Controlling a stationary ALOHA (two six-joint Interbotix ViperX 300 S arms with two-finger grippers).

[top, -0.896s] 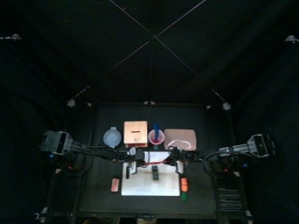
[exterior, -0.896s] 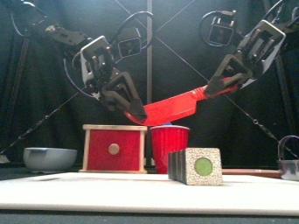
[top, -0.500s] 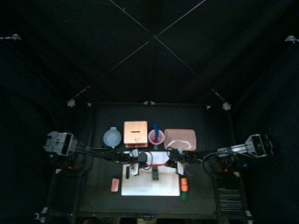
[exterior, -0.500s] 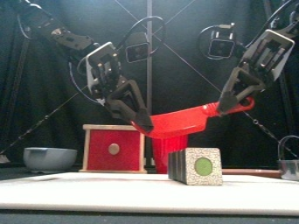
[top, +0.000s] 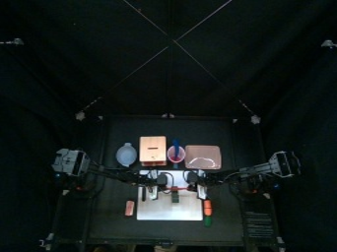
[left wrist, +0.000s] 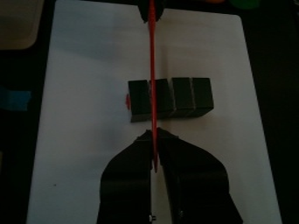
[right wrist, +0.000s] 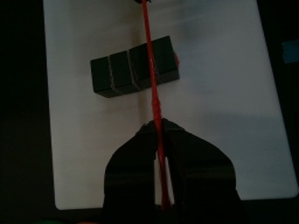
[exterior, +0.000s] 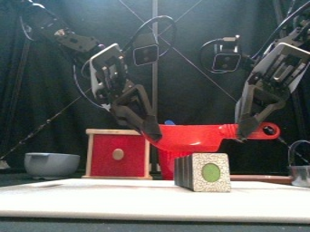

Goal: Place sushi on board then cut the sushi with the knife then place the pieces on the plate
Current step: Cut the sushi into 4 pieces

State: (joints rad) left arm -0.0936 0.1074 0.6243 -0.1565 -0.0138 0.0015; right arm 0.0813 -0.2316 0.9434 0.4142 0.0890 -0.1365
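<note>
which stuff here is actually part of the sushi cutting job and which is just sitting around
In the job: sushi roll, white cutting board, pink tray, red knife held by left gripper and right gripper.
Lying about: wooden box, blue-grey bowl, red cup.

I have both arms slanting down from the front view's upper corners toward centre, left gripper (exterior: 147,137) and right gripper (exterior: 247,129) each apparently clamped on the red knife (exterior: 201,134)

Red knife (exterior: 200,136) lowered, levelled above sushi (exterior: 204,172).
</note>
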